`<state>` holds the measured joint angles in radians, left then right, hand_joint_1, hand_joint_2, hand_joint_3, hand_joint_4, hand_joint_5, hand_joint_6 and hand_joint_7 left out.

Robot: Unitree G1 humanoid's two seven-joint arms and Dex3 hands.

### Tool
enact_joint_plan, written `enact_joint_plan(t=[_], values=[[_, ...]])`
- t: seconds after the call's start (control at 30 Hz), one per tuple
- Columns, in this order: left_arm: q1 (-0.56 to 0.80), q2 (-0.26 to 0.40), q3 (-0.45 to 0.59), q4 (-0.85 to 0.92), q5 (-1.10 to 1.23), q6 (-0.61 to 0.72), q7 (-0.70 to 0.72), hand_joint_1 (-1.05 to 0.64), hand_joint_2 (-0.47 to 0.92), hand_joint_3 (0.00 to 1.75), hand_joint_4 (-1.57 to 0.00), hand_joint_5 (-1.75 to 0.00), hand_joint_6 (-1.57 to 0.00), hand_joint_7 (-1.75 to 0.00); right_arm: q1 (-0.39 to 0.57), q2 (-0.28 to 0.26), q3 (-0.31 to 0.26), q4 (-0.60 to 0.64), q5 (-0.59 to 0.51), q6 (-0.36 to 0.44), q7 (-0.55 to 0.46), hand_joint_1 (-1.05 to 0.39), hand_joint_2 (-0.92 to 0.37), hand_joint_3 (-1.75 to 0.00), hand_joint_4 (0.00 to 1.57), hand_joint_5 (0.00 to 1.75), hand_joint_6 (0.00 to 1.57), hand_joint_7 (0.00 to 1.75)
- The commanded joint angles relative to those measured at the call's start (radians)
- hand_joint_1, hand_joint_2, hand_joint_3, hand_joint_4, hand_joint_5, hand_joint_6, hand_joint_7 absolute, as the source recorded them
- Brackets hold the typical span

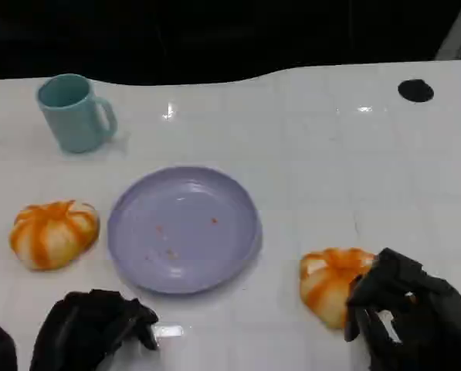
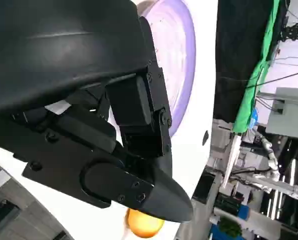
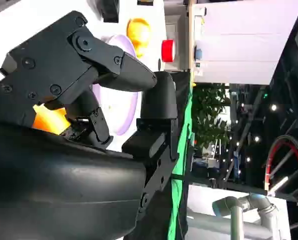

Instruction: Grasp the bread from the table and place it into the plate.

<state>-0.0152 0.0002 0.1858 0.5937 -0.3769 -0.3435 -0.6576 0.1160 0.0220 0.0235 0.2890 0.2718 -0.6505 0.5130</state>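
The right hand [image 1: 406,308] hovers by the near bread roll [image 1: 332,284], fingers curled; it does not grip the roll. The lilac plate [image 1: 184,229] lies on the white tabletop [image 1: 330,154] between both hands. The left hand [image 1: 91,328] is curled in, holding nothing, with a second roll [image 1: 54,233] just beyond it and a teal mug [image 1: 74,113] farther off.

Two orange-striped bread rolls [image 1: 334,284] [image 1: 54,233] flank the empty lilac plate [image 1: 184,229].
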Motion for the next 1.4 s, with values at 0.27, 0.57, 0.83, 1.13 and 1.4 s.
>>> enact_joint_plan(t=[0.27,0.57,0.83,1.13,1.4], values=[[0.002,0.013,0.01,0.011,-0.003,-0.003,-0.003,-1.02,0.79,0.0,-0.76,-1.65,-1.57,-0.12,0.002,-0.005,-0.005,-0.007,0.02,0.001,0.004,-0.33,-0.43,-1.16,0.81,1.75,0.73,1.5],[0.005,0.012,0.009,0.004,-0.003,0.001,0.001,-1.03,0.78,0.0,-0.77,-1.66,-1.57,-0.13,0.004,-0.006,-0.003,-0.02,0.032,0.013,0.009,-0.32,-0.44,-1.14,0.8,1.75,0.73,1.47],[0.004,0.011,0.008,0.007,-0.002,-0.003,0.001,-1.03,0.79,0.0,-0.76,-1.66,-1.57,-0.13,-0.02,-0.053,-0.011,-0.035,-0.034,-0.036,0.016,-0.42,-0.84,-0.37,0.64,1.58,0.66,1.17],[0.006,0.01,0.005,0.002,0.004,-0.001,0.01,-1.03,0.79,0.0,-0.77,-1.65,-1.57,-0.14,-0.054,-0.189,-0.026,-0.1,-0.343,-0.126,-0.085,-0.57,-0.92,-0.21,0.37,0.99,0.42,0.68],[0.005,0.01,0.005,0.003,0.001,0.004,0.005,-1.03,0.78,0.0,-0.77,-1.65,-1.57,-0.13,-0.055,-0.34,-0.029,-0.235,-0.603,-0.126,-0.186,-0.6,-0.92,-0.19,0.18,0.54,0.34,0.21]])
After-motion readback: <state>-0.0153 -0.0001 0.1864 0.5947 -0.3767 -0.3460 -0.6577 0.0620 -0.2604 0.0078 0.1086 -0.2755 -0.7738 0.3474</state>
